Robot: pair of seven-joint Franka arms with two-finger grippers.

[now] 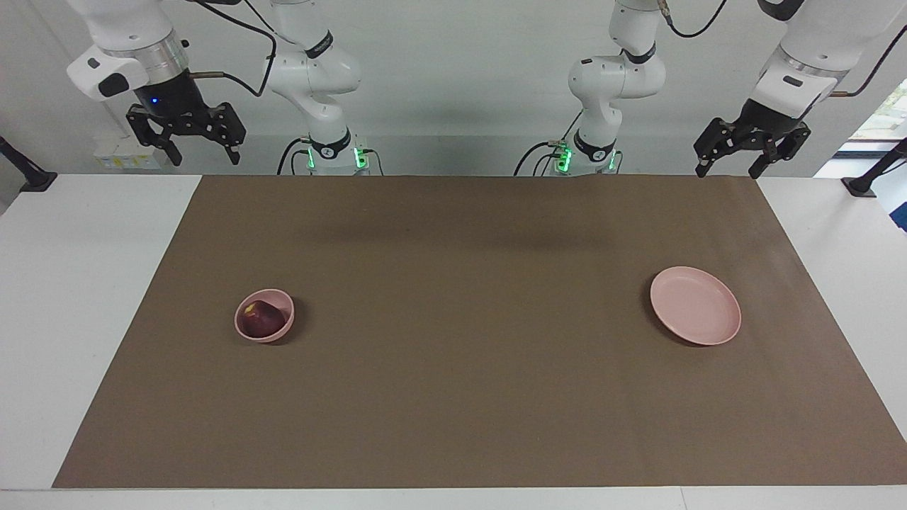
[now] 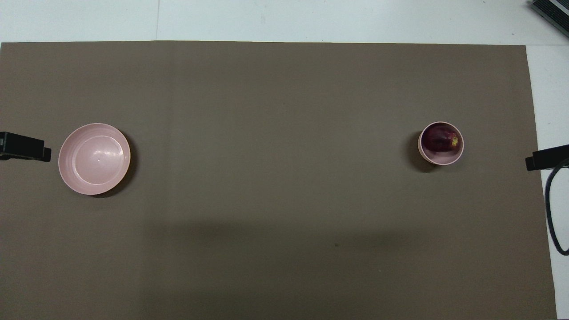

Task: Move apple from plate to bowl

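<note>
From my remote station, the apple (image 1: 258, 318) lies inside the bowl (image 1: 282, 331), its yellowish patch showing near the rim, while the plate (image 1: 696, 305) sits bare toward the left arm's end of the counter (image 1: 85, 283). Both dishes rest on the brown mat (image 1: 468, 326) that covers most of the counter, well apart from each other.

My right tool (image 1: 190, 143) hangs high in the air over the middle of the mat's side edge at the right arm's end, with its fingers spread apart and nothing between them. The bowl with the apple stands well clear of this tool, lower down and farther in on the mat.

My left tool (image 1: 730, 164) hangs raised over the middle of the mat's side at the left arm's end, its fingers likewise spread apart and empty. The plate lies well away from this tool, farther in on the mat and not under it.

In the overhead view only a dark tip of each tool reaches in: the left tool (image 2: 24, 147) just beside the plate (image 2: 71, 178), the right tool (image 2: 546, 158) near the bowl (image 2: 441, 159) holding the apple (image 2: 440, 138). A looped black cable (image 2: 551, 209) hangs by the right tool.
</note>
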